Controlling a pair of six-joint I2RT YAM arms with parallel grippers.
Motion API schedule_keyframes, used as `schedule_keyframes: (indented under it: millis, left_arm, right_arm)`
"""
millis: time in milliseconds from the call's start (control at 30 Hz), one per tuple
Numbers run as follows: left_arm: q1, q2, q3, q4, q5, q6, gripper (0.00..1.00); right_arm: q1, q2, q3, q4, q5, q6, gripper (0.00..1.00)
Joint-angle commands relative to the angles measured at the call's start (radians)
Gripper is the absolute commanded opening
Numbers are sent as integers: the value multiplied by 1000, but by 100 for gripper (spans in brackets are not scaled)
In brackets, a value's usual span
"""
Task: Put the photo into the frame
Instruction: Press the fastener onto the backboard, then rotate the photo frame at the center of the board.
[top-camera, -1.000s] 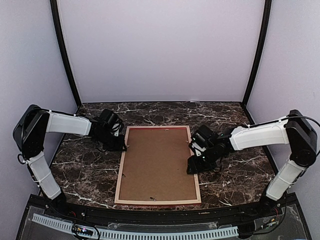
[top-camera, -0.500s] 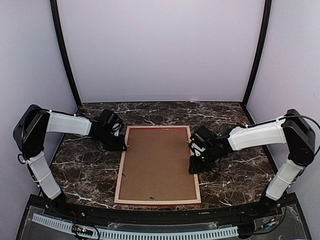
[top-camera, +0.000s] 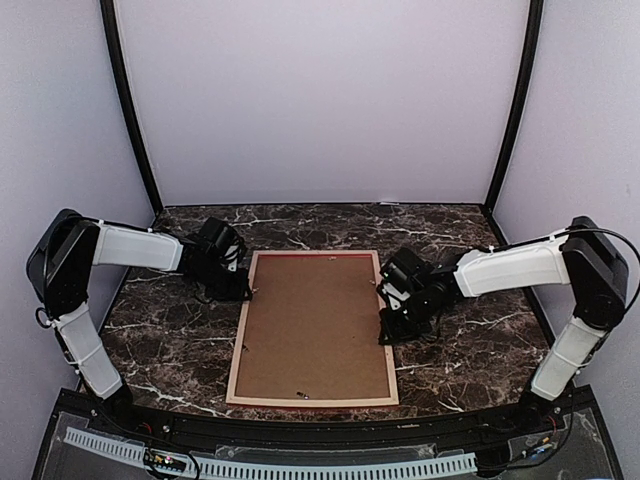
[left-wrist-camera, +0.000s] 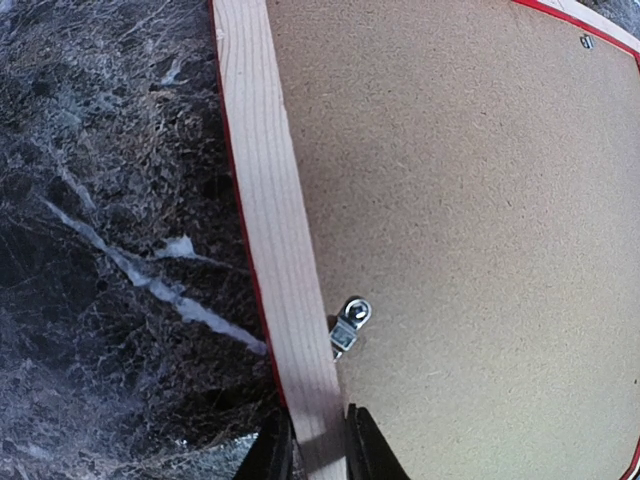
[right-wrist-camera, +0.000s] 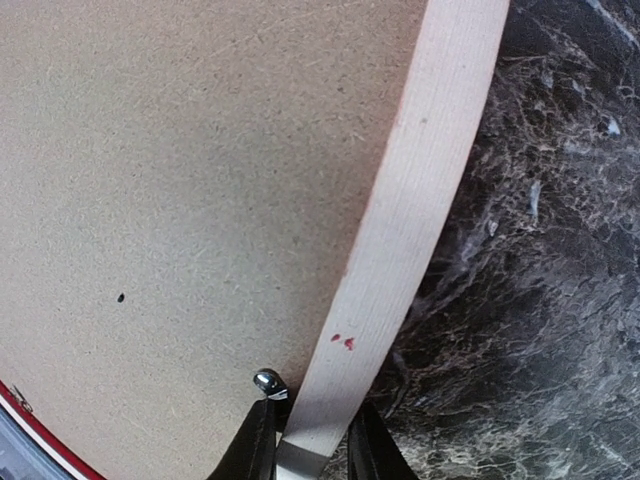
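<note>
Frame (top-camera: 239, 345) lies back side up on the marble table (top-camera: 170, 340), pale wood rails showing, brown board (top-camera: 315, 325) filling it, nothing else lying on the table. Left gripper (top-camera: 245, 293) is at the left rail near the far corner, and in its wrist view the left gripper (left-wrist-camera: 320, 445) has fingers clamped on either side of that rail, a small metal clip (left-wrist-camera: 350, 322) just beside them on the board. Right gripper (top-camera: 385, 330) is at the right rail about midway, and the right wrist view shows the right gripper (right-wrist-camera: 310, 440) with fingers pinching the rail, a metal stud (right-wrist-camera: 266, 380) touching the inner finger. Photo not visible, board covers the whole opening, so I cannot tell if it is underneath. The pane is hidden too; only a thin red edge shows. A second ago the right fingers stood wider and lower on the rail; they have closed, and the frame's near right corner has shifted slightly left.
</note>
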Motion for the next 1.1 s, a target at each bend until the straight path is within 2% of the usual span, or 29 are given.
schedule_keyframes:
  millis: [0, 67, 233, 567, 800, 933, 1067]
  left_arm:
    - [-8, 39, -25, -36, -4, 8, 18]
    - [-8, 39, -25, -37, -5, 8, 18]
    - [-8, 36, -24, -40, -12, 8, 18]
    - [-8, 27, -23, -46, -19, 3, 19]
    - [-7, 15, -14, -40, -7, -3, 26]
    - [-6, 6, 5, -50, -4, 1, 35]
    - [-6, -33, 31, -80, -24, 19, 52]
  right_arm:
    - [-15, 46, 6, 83, -25, -60, 17]
    - [-32, 33, 3, 99, -49, -53, 20]
    - [-63, 7, -1, 134, -103, -31, 43]
    - [-53, -43, -51, 116, -85, 26, 56]
    - [10, -79, -103, 89, -21, 83, 54]
    - [18, -75, -115, 73, 15, 84, 44]
    - [10, -59, -98, 30, 83, 40, 30]
